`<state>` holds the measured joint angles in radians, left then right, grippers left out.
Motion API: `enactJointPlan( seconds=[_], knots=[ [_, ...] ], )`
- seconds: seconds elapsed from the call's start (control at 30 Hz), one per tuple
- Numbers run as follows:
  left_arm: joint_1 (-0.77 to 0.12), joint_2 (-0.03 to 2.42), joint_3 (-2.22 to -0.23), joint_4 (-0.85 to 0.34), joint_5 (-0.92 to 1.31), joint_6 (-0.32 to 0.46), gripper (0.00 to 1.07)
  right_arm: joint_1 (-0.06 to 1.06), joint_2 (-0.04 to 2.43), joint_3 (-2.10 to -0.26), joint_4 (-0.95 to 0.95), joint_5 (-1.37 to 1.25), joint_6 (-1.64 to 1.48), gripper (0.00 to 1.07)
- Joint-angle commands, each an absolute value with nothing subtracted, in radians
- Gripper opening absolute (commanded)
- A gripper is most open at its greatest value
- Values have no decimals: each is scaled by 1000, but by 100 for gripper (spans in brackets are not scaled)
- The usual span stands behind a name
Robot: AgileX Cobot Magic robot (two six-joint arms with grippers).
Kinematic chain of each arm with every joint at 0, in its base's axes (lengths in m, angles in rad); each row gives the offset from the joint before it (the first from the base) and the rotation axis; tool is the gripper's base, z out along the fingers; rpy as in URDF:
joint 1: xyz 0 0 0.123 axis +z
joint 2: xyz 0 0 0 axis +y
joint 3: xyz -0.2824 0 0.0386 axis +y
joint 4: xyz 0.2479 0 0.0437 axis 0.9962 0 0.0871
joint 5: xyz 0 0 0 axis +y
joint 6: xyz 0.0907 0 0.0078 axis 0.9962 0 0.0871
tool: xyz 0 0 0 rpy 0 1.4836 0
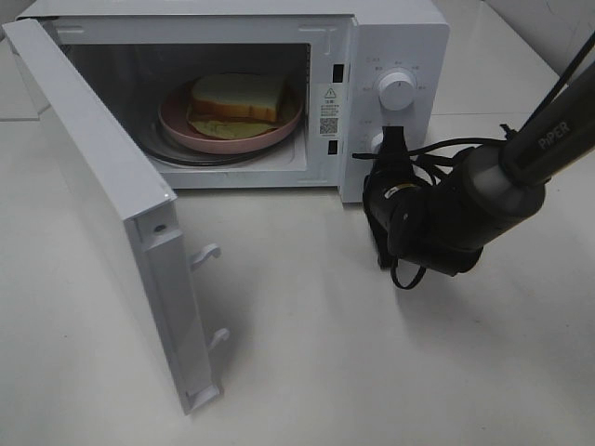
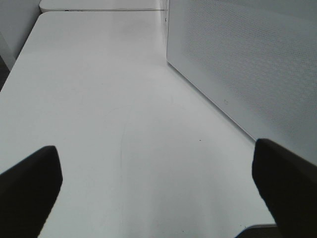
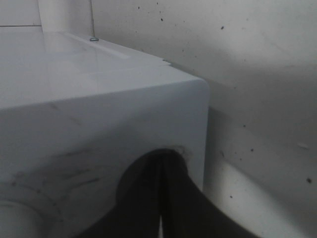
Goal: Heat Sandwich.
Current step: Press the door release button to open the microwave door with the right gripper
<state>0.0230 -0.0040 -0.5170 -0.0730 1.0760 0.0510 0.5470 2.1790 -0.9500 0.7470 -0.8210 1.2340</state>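
Inside the microwave at the bench's far edge, the sandwich sits on its plate, but the door hangs open. My right jaws are closed at the lower knob, my left jaws spread wide and empty; turning it now likely heats nothing.

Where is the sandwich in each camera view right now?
Exterior high: the sandwich sits on the pink plate inside the open microwave.
Left wrist: not in it; only the microwave's dotted panel shows.
Right wrist: not in it; the shut end effector is close to the microwave's front.
Shared landmark: the white microwave.
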Motion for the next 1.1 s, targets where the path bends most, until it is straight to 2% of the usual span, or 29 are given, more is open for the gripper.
enactJointPlan(
  seconds=[0.03, 0.37, 0.6, 1.1],
  knots=[
    [25, -10, -516, -80, 1067, 49, 100, 502, 2167, -1029, 657, -980, 1221, 0],
    [25, -10, -516, -80, 1067, 49, 100, 502, 2124, -1029, 658, -787, 1197, 0],
    [25, -10, -516, -80, 1067, 49, 100, 503, 2107, -1019, 643, -769, 1194, 0],
    [25, -10, -516, -80, 1067, 49, 100, 505, 2018, -847, 618, -686, 1202, 0]
  ],
)
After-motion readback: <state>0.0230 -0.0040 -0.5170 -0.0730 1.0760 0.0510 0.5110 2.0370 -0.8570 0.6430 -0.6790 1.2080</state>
